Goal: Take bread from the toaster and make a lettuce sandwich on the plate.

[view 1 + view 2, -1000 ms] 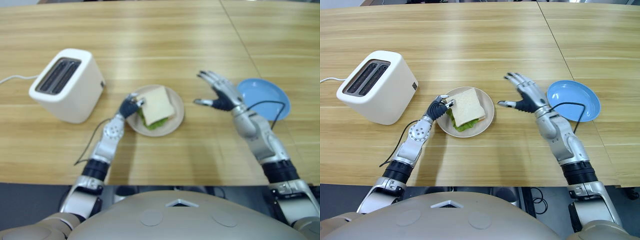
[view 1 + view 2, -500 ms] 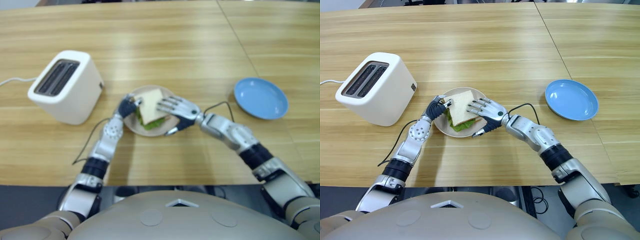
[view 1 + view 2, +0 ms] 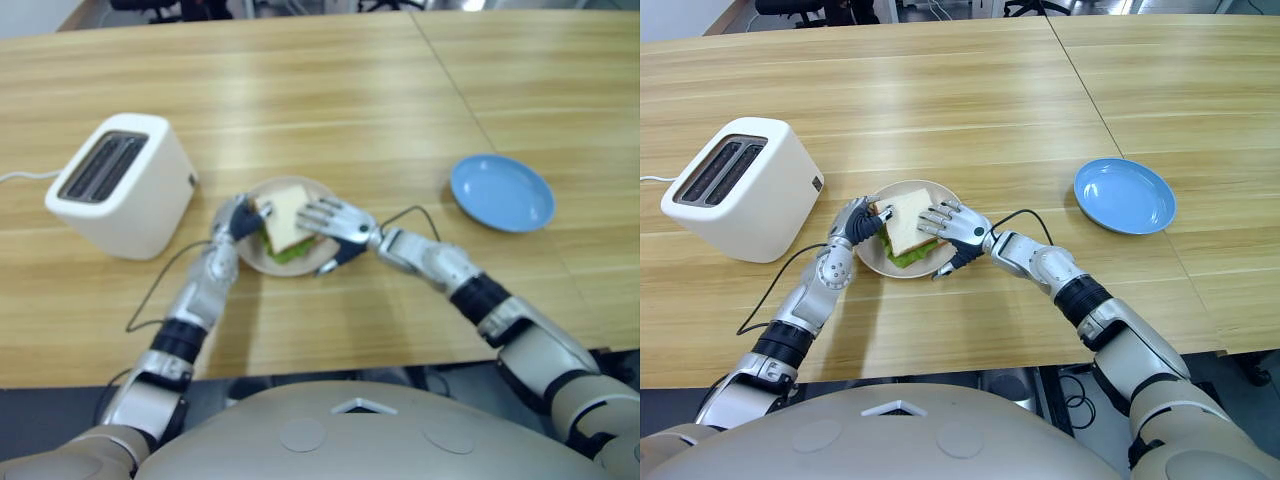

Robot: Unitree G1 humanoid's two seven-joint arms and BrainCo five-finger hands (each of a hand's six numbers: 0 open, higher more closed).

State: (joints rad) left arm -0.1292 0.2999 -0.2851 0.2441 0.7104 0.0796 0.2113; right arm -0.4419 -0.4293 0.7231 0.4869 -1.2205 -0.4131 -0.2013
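My right hand [image 3: 958, 228] lies spread flat on the sandwich [image 3: 902, 228] from 3 o'clock. My left hand [image 3: 858, 222] sits at 9 o'clock of the plate [image 3: 870, 260]; I cannot tell its grip.

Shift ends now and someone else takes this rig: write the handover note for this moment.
Left hand: curled on the left corner of the top slice.
Right hand: open, flat on that slice.
Things: top slice over lettuce on the beige plate; toaster to its left, no bread showing in the slots; blue plate to the right.
Done: stack built on the plate.
Left: probably just release and pull both hands back.
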